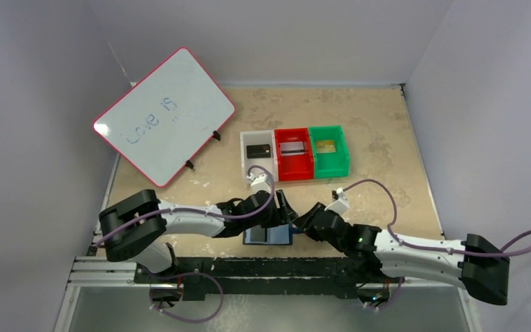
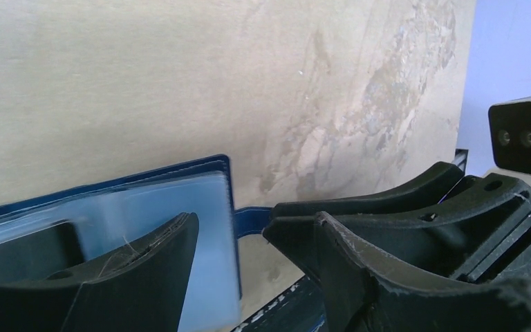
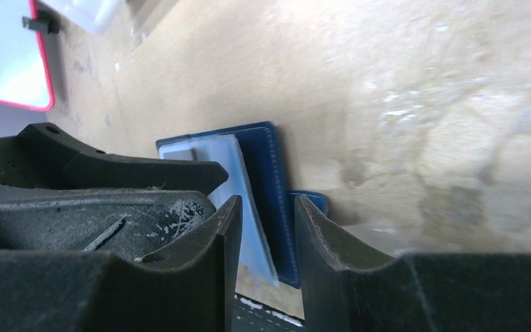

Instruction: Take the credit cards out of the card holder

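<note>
Card holder (image 1: pixel 268 235) lies open, long axis left-right, tab rightward; left claw (image 2: pixel 249 242) and right claw (image 3: pixel 267 235) both gape, empty.

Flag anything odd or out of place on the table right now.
Nothing damaged or spilled. The whiteboard sits askew at the back left, overhanging the table edge. One card lies in each bin: white, red, green. The holder lies open at the near edge between both arms.
</note>
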### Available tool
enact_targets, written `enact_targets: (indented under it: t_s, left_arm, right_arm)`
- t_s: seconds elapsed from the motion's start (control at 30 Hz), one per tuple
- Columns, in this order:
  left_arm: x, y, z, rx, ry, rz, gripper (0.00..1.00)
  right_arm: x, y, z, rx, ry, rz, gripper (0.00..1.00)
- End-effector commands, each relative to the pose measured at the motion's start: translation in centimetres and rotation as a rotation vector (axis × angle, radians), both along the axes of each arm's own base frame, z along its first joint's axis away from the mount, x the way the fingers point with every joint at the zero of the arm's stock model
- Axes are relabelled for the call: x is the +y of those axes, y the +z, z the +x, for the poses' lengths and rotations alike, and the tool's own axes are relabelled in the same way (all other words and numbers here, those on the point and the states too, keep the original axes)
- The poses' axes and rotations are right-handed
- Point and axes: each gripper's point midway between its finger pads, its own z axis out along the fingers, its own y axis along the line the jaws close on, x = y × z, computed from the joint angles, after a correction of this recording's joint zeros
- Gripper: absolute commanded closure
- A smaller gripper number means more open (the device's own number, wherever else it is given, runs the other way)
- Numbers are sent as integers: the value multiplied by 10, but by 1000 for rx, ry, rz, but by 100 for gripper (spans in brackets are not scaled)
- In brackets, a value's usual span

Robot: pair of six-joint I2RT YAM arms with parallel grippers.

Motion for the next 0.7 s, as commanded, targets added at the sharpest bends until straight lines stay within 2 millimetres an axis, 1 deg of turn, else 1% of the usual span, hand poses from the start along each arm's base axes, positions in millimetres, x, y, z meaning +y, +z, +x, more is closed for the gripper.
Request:
enact_targets:
  t_s: [0.0,0.07,0.1,0.13,0.2,0.27,0.3,0.37,0.4,0.47,0.53,0.6,0.63,0.67]
  left_arm:
    - [-34,11,-15,11,-90,-54,38]
    - [-29,2,-13,13,-64,-19,38]
    - [-27,1,-12,10,-55,-9,39]
    - [-25,3,-10,3,-45,-2,39]
    - [-19,12,-5,-32,-19,4,39]
    - [-12,26,1,-70,7,12,39]
    - [-7,32,4,-88,28,23,39]
    - [6,46,10,-122,71,37,38]
    - [12,53,13,-139,94,39,37]
    - [29,61,18,-170,144,63,37]
    - [49,65,22,-190,204,103,36]
    - [72,66,25,-203,269,147,36]
    - [84,65,26,-207,302,173,36]
    - [96,64,27,-209,336,192,36]
  right_arm:
    - [-27,17,13,-28,-158,-12,63]
    - [-34,21,13,-33,-177,0,63]
    - [-36,23,12,-38,-180,8,64]
    - [-35,29,12,-51,-175,31,65]
    - [-32,40,13,-90,-143,56,65]
    - [-24,51,13,-132,-94,91,65]
    - [-19,54,10,-142,-60,106,65]
    - [-11,69,11,-186,-18,138,65]
    - [-6,77,11,-212,9,149,65]
    - [6,90,7,-250,82,175,64]
    - [17,102,5,-286,137,201,64]
    - [29,109,2,-311,199,211,64]
    - [36,109,-2,-312,239,214,64]
    - [43,106,-3,-301,265,205,64]
